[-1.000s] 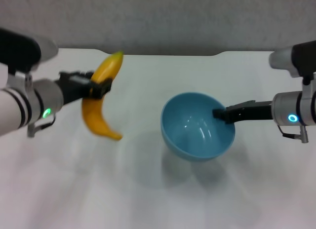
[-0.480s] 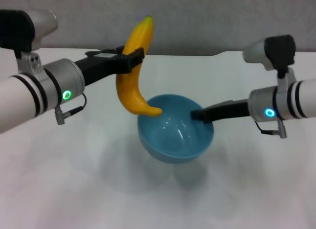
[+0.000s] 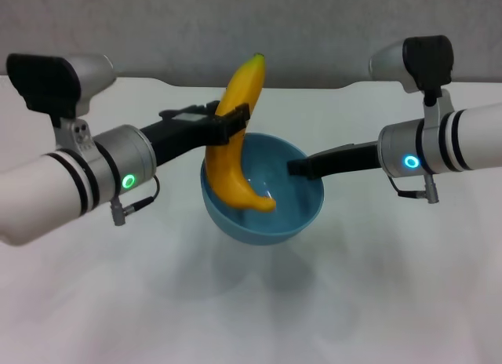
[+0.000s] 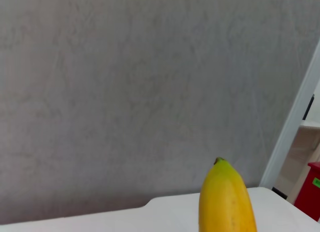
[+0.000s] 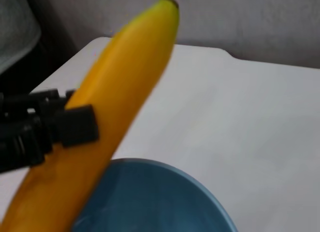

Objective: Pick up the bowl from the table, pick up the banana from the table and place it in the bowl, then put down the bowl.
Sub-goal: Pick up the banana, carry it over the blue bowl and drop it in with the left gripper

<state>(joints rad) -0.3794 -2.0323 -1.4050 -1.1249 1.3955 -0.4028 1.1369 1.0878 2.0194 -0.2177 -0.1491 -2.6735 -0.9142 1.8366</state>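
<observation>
My right gripper (image 3: 296, 167) is shut on the rim of the light-blue bowl (image 3: 294, 215) and holds it above the white table (image 3: 376, 285). My left gripper (image 3: 232, 122) is shut on the yellow banana (image 3: 235, 156), which stands nearly upright with its lower end inside the bowl. The banana's upper tip shows in the left wrist view (image 4: 226, 202). The right wrist view shows the banana (image 5: 110, 117) over the bowl (image 5: 160, 202), with the left gripper's fingers (image 5: 75, 127) around it.
The table's far edge with its notch meets a grey wall (image 3: 314, 34). A red object (image 4: 310, 187) stands beyond the table's corner in the left wrist view.
Both arms moved toward each other. The bowl shifted left and rose a little. The banana moved right and went from beside the bowl's rim to inside it.
</observation>
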